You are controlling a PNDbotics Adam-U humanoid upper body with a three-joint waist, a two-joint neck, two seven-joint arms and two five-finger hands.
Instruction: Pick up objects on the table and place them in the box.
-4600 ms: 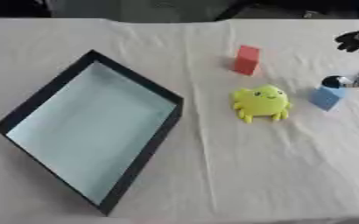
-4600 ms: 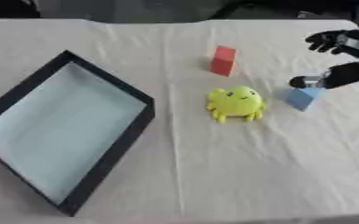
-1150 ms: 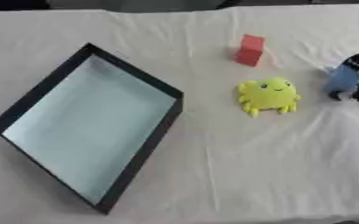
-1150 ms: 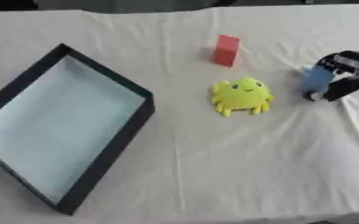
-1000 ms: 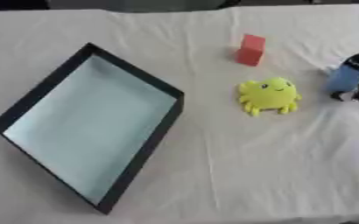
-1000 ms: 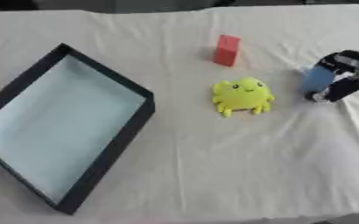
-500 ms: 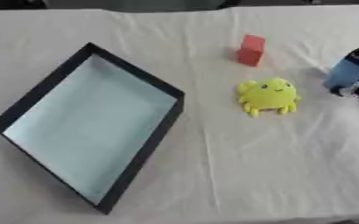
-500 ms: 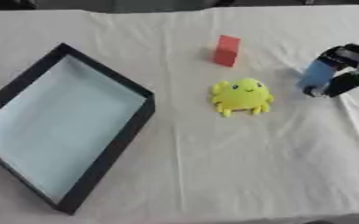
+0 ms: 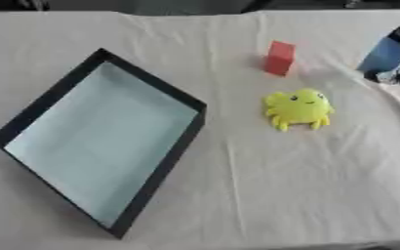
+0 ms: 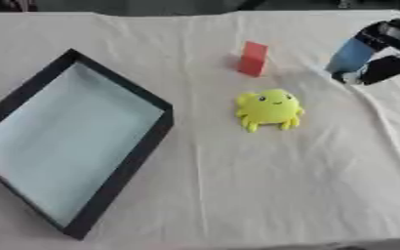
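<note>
A blue block [image 10: 351,54] hung tilted in the air above the right part of the tabletop [image 10: 263,185], with the fingers [image 10: 384,68] of the right hand [image 10: 390,49] curled round it. The tabletop was covered in a wrinkled off-white cloth, and a dark strip of the room showed beyond its far edge. A red block [image 10: 253,58] stood to the blue block's left, a yellow plush toy [image 10: 270,109] lay nearer, between it and the black-walled box [image 10: 118,185] with a pale blue floor.
</note>
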